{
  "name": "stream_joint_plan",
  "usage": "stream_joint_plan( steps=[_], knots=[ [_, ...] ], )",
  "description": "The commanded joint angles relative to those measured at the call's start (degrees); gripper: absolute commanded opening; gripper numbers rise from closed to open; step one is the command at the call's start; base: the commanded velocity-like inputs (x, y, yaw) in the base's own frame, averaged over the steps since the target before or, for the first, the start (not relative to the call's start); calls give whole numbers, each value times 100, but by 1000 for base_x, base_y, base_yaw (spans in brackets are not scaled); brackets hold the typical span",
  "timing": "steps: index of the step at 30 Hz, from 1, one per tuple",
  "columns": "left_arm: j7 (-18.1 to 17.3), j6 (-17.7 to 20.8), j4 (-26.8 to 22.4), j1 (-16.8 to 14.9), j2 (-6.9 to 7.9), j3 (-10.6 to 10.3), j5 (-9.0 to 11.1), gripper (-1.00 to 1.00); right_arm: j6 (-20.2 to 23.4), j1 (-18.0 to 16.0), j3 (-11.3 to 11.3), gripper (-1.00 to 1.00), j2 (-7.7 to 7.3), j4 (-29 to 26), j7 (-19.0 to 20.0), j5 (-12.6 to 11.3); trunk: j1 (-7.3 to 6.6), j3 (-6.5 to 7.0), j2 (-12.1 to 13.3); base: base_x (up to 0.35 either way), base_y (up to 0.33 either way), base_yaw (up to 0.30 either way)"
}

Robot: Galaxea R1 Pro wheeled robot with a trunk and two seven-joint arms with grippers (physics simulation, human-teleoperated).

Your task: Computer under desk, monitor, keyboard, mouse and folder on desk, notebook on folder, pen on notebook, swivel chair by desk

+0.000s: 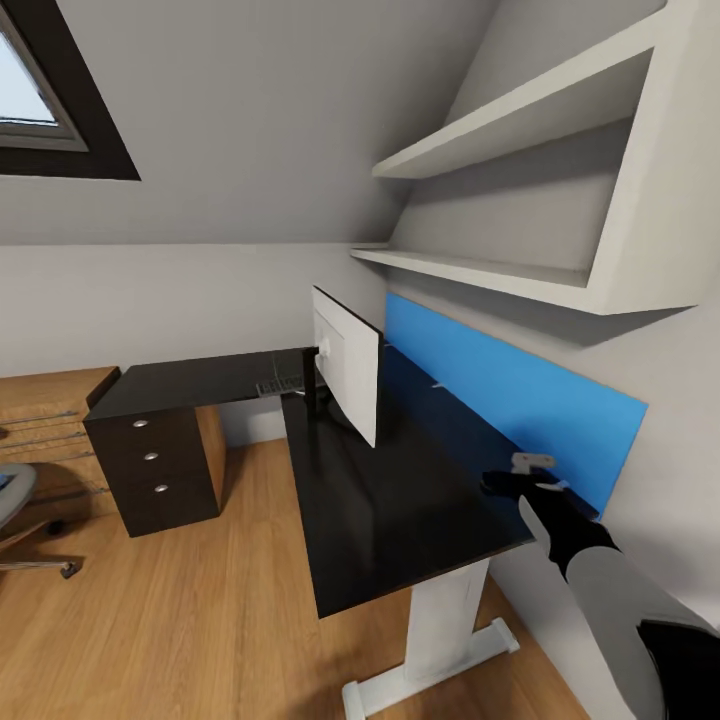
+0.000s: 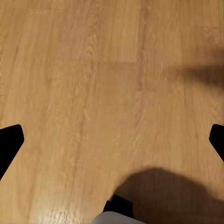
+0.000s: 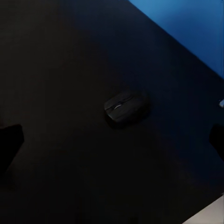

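Right tool (image 1: 520, 482) hovering over black L-shaped counter (image 1: 400, 500), near blue wall panel (image 1: 520, 400); fingers spread wide, gripping nothing. Mouse (image 3: 126, 108) lying on counter beneath right tool, close to blue panel edge. Monitor (image 1: 345, 362) standing on counter at inner corner, white back facing camera. Keyboard (image 1: 282, 385) lying on counter just beside monitor. Swivel chair (image 1: 15, 510) standing well apart from counter. Left tool (image 2: 112, 140) hanging over wooden floor (image 2: 93, 93), fingers parted, empty.
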Motion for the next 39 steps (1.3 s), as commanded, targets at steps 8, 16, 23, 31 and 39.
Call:
stream_joint_plan(
  steps=[8,16,23,31,39],
  knots=[
    [21,-244,4,-3,13,-3,-2,100,-222,-2,13,100,-50,53,144,11,0,-7,-4,0,0,0],
    [21,-290,4,-3,17,-3,-1,100,-263,-2,15,100,-42,27,146,9,0,-7,-4,171,-14,0],
    [21,-290,4,-3,12,-3,-1,100,-245,-2,23,100,-36,31,146,4,0,-7,-4,68,-171,0],
    [21,-290,4,-3,17,-3,-1,100,-242,-2,57,100,-35,35,146,3,0,-7,-4,132,-16,0],
    [21,-296,4,-3,42,5,7,100,-223,-2,373,100,-19,57,49,-18,0,-7,-4,103,0,0]
  ],
)
